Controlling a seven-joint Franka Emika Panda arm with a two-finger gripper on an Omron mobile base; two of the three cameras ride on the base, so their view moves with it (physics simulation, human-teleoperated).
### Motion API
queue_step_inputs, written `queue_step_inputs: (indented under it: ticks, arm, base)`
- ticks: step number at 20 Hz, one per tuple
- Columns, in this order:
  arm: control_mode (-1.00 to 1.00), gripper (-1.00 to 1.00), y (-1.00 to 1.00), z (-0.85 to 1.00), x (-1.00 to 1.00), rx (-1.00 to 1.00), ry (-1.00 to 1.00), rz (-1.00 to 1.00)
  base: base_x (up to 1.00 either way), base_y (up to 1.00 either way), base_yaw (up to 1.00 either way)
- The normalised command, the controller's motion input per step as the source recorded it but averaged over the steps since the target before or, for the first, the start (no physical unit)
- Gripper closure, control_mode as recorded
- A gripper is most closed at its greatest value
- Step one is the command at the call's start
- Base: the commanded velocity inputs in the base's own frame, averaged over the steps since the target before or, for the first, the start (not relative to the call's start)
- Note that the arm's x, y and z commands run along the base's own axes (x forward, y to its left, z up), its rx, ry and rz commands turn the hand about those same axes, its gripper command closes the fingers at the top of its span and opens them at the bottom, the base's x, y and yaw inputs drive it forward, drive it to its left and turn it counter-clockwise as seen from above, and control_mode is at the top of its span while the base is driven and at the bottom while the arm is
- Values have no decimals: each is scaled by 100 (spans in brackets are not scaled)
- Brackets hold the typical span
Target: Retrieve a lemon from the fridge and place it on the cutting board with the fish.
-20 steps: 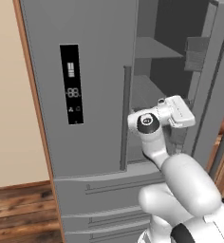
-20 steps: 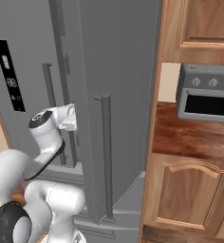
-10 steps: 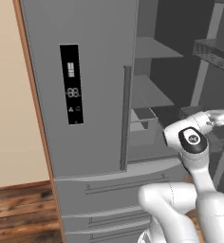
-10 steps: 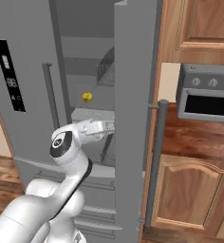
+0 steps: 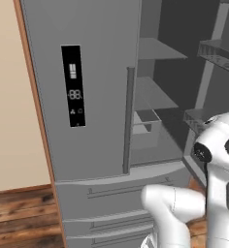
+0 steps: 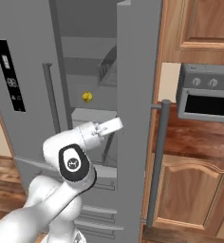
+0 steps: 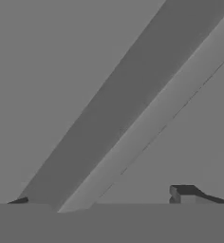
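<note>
Inside the fridge (image 6: 133, 71), on a shelf at mid height, sits the lemon (image 6: 87, 97), a small yellow roundish fruit near the middle of the opening, seen in the right base view. Too round and small to give a long axis or a pointing direction. It lies above and slightly left of the robot's hand, apart from it.

Right fridge door is swung open; in the right base view it stands edge-on, its vertical bar handle (image 6: 157, 161) facing the camera. Left door is closed, with the black display panel (image 5: 73, 85) on it and its own bar handle (image 5: 128, 121) at the inner edge.

Gripper (image 6: 115, 125) reaches toward the gap beside the open door, hand roughly horizontal, pointing right in the right base view. Cannot tell whether the fingers are open or closed: fingertips are hidden there, and the hand view gives just two dark tips at the bottom edge with one finger (image 7: 185, 193) clear, against grey fridge surfaces crossed by a diagonal band. Nothing visible between them.

Left base view adds the interior: shelves (image 5: 157, 51), a clear bin (image 5: 146, 128), door racks (image 5: 218, 51), lower drawers (image 5: 116, 193). Right base view adds a toaster oven (image 6: 206, 97) on a wood counter (image 6: 194, 137), wood cabinets (image 6: 194, 194) below.
</note>
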Motion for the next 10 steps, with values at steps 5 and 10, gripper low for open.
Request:
queue_step_inputs:
  ticks: [5,10]
  arm:
    - [-100,-100,75,2,0,49,-22,-7]
    - [-100,-100,99,8,15,45,-7,-16]
  base:
    - [0,0,0]
    - [0,0,0]
